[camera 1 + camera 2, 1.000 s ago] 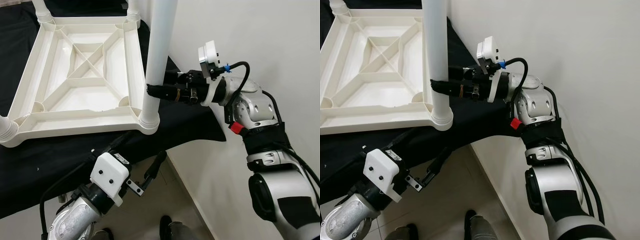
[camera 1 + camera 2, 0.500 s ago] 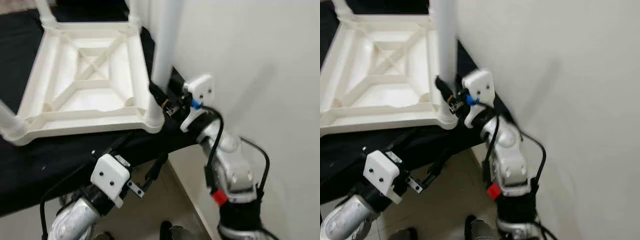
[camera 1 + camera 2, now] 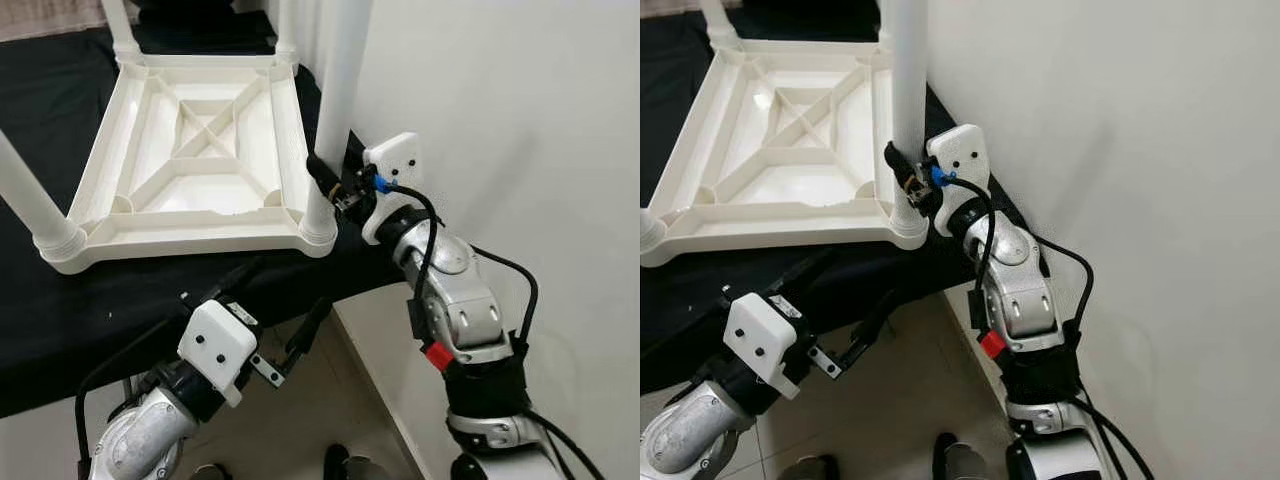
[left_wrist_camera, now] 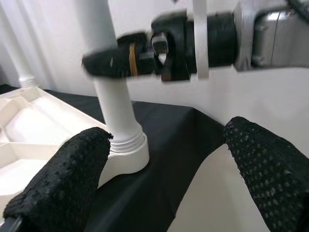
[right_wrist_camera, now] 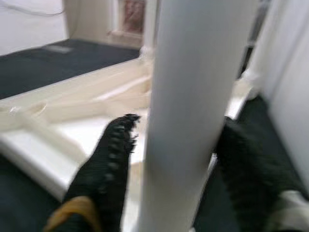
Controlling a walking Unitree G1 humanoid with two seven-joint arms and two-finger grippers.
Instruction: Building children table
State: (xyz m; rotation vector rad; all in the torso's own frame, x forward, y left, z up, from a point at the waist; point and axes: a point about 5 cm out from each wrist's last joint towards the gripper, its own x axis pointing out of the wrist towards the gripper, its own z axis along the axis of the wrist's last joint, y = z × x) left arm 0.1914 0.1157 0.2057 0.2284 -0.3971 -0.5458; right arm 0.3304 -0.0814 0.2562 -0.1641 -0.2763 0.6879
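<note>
A white plastic children's table [image 3: 180, 240] lies upside down on a surface covered in black cloth [image 3: 120, 310]. Its legs stand upright. My right gripper [image 3: 322, 172] is open around the near-right leg [image 3: 335, 110], just above its socket, with a black finger [image 5: 106, 164] on each side of the leg [image 5: 193, 96]. My left gripper [image 3: 290, 283] hangs open and holds nothing. It is in front of the edge of the cloth and points up at that same leg [image 4: 113, 106]. Its two pads [image 4: 63, 179] are wide apart.
A white wall [image 3: 500, 120] stands close on the right, right behind the near-right leg and my right arm. A second leg [image 3: 35, 205] rises at the near left and two more at the far corners [image 3: 285, 25]. Tiled floor [image 3: 330, 400] lies below the surface's edge.
My right arm has swung its elbow down, so the forearm now comes up from below and not from the right. It is still around the same leg. The view has shifted. The left arm is unchanged.
</note>
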